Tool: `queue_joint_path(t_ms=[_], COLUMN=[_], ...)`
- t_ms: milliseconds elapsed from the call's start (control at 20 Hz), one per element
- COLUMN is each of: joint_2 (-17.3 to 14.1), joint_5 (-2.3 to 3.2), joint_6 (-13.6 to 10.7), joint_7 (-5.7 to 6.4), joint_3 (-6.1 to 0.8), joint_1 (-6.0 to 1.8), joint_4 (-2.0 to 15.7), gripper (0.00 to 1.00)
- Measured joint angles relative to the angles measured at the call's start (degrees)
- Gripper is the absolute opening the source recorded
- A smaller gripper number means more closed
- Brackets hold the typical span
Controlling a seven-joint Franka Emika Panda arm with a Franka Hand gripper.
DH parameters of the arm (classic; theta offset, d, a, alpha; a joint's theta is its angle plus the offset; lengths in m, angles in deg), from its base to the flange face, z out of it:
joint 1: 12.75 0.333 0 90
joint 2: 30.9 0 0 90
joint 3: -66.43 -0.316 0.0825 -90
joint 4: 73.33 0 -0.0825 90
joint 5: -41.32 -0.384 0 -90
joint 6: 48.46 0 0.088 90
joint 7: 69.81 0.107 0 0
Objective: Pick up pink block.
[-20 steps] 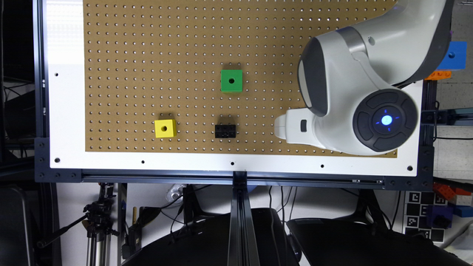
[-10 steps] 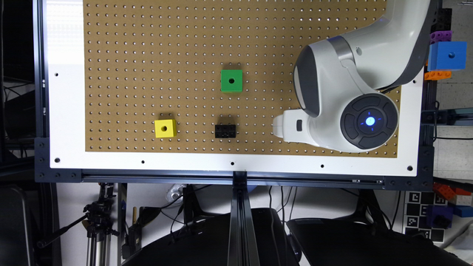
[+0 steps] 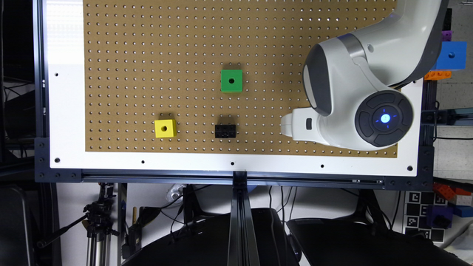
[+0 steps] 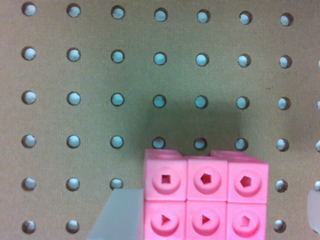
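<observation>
Lying between the fingers of the gripper [image 4: 215, 215] in the wrist view, the pink block [image 4: 205, 195] is seen with its long axis spanning the gap; the gripper is spread wide, one finger [image 4: 117, 217] just beside the block's end.

Pink block [image 4: 205, 197] (six shaped holes up), flat on the pegboard [image 4: 100, 75]
</observation>
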Motion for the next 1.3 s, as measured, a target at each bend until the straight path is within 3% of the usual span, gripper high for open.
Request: queue_joint_path(t_ms=[250, 550, 600, 1300], joint_2=[-3.0, -3.27, -3.26, -3.12], joint_5=[0.14, 0.16, 0.15, 0.15], joint_6=[2.72, 2.62, 2.61, 2.11], joint_7=[0.08, 0.08, 0.07, 0.06], joint_3=[0.07, 0.1, 0.1, 0.37], joint_1=[0.01, 0.01, -0.01, -0.2], joint_4=[0.28, 0.76, 0.73, 0.67], gripper=[1.0, 1.0, 0.0, 0.0])
